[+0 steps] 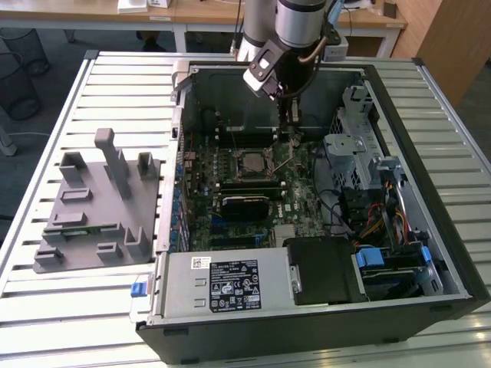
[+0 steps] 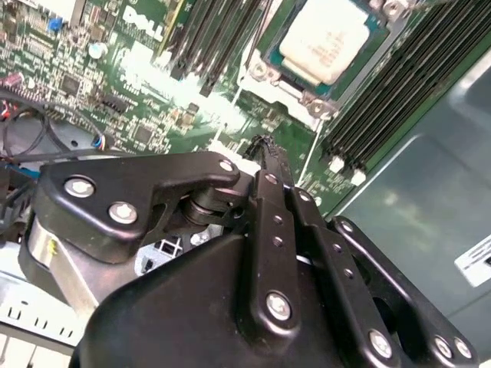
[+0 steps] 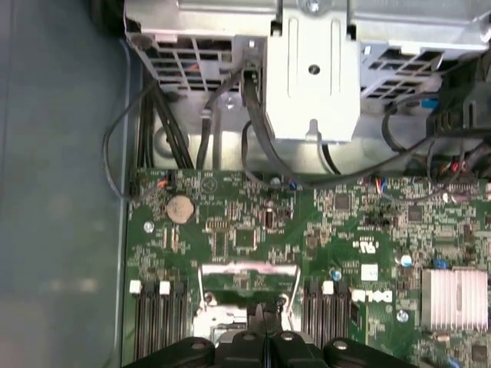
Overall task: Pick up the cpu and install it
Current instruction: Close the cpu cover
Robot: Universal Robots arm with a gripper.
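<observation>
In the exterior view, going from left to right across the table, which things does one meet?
grey fixture plate → cpu in its socket → gripper → grey metal bracket

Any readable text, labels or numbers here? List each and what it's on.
Power supply label: print too small to read.
White sticker beside it: too small.
Motherboard logo: brand mark, not quoted.
Motherboard chip markings: too small.
cpu top: markings blurred.
Sticker on case wall: cut off, unreadable.
</observation>
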